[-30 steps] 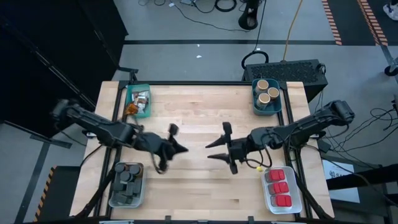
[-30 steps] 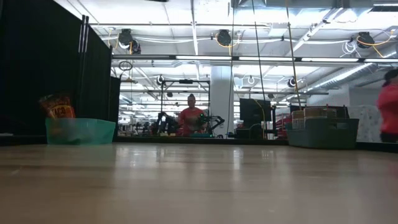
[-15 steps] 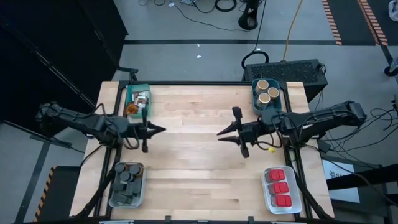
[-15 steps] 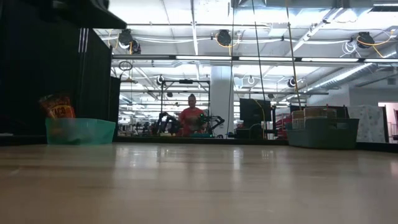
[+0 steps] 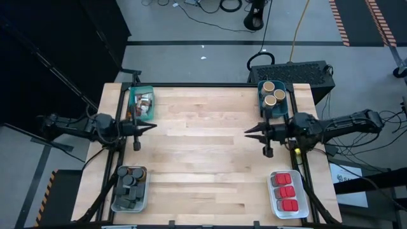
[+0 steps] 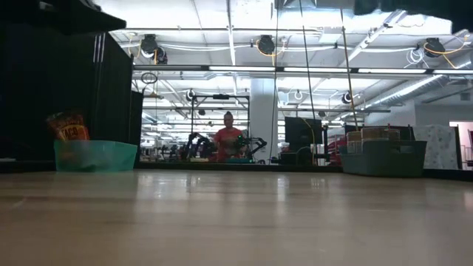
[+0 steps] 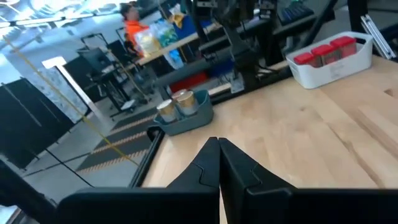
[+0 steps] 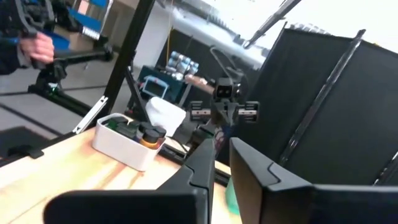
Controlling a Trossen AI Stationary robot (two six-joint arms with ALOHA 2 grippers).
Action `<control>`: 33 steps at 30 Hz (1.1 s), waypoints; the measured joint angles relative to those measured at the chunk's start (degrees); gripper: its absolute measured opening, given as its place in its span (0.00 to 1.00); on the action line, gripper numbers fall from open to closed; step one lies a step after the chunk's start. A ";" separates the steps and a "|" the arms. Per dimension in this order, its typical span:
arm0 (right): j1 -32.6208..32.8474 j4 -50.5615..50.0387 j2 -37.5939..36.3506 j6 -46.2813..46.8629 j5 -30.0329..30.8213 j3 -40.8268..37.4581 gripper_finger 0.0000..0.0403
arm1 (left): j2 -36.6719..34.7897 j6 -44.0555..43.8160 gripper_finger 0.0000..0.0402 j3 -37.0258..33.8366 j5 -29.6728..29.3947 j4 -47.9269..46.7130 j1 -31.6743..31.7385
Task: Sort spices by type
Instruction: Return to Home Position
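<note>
The spices sit in four bins at the table's corners. Brown-orange packets fill the far-left teal bin, and one packet shows in the low view. Tan cylinders are in the far-right teal bin. Dark jars are in the near-left white bin. Red tins are in the near-right white bin. My left gripper hangs shut above the left side. My right gripper hangs above the right side, its fingers a narrow gap apart. Both hold nothing.
Bare wood stretches between the two grippers and between the four bins. Each arm reaches in level from its own side edge. Beyond the table's far edge, a person in red stands in the room.
Both arms have drawn back from the table's middle, the left gripper toward the left edge and the right gripper toward the right edge, each also a little toward the far edge. The right gripper's fingers, wide apart a second ago, have come nearly together.
</note>
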 joint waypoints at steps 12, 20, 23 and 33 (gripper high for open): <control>0.00 -4.10 -22.72 0.64 1.75 -11.48 0.04 | -17.98 -0.30 0.00 -9.77 -0.72 -0.38 -0.02; 0.00 -19.40 -38.42 3.80 2.55 -12.77 0.04 | -18.05 -5.99 0.00 -14.46 -1.40 0.85 -0.04; 0.00 -20.16 -41.05 4.29 -0.33 -13.33 0.04 | -18.05 -6.02 0.00 -18.41 -0.32 5.35 -0.04; -0.02 -10.71 -40.37 9.46 -2.00 -23.31 0.04 | -17.98 -9.01 0.00 -21.41 2.37 15.06 -0.04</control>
